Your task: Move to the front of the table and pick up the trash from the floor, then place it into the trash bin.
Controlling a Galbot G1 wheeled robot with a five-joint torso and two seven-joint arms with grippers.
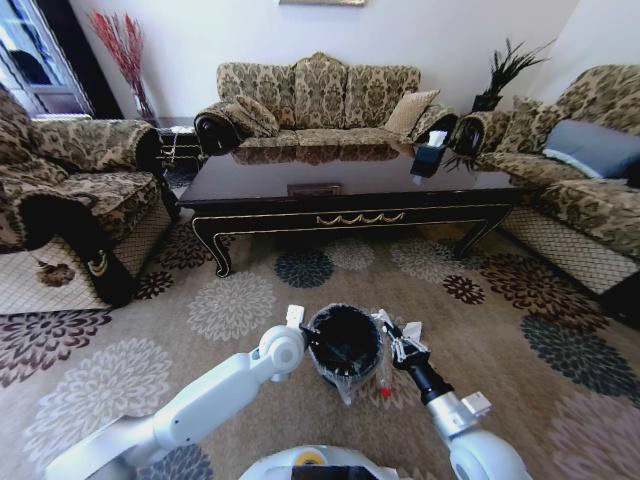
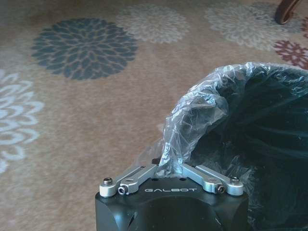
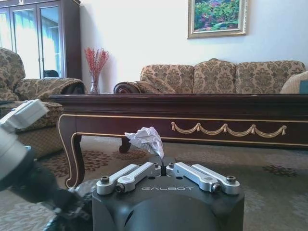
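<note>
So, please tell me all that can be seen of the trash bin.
The trash bin is small, round and black, with a clear crinkled plastic liner folded over its rim. It stands upright on the patterned carpet before the table. The left gripper has its jaws shut on the liner's edge; the right gripper, beside it, pinches crumpled white paper.

Glossy dark wood on the table (image 1: 340,180), its top mirroring the sofa, with a gilt scroll (image 3: 226,129) shining along its side. The floor (image 2: 96,120) is matt woven carpet, soft-looking. The trash bin (image 1: 345,345) is black with a thin, clear, crinkled plastic liner (image 2: 202,110) catching the light. Crumpled white paper (image 3: 146,139) sits pinched in the right tool (image 3: 162,162), rough with creases. Both tools show brushed metal links on matt black housings; the left tool (image 2: 169,166) pinches the liner.
</note>
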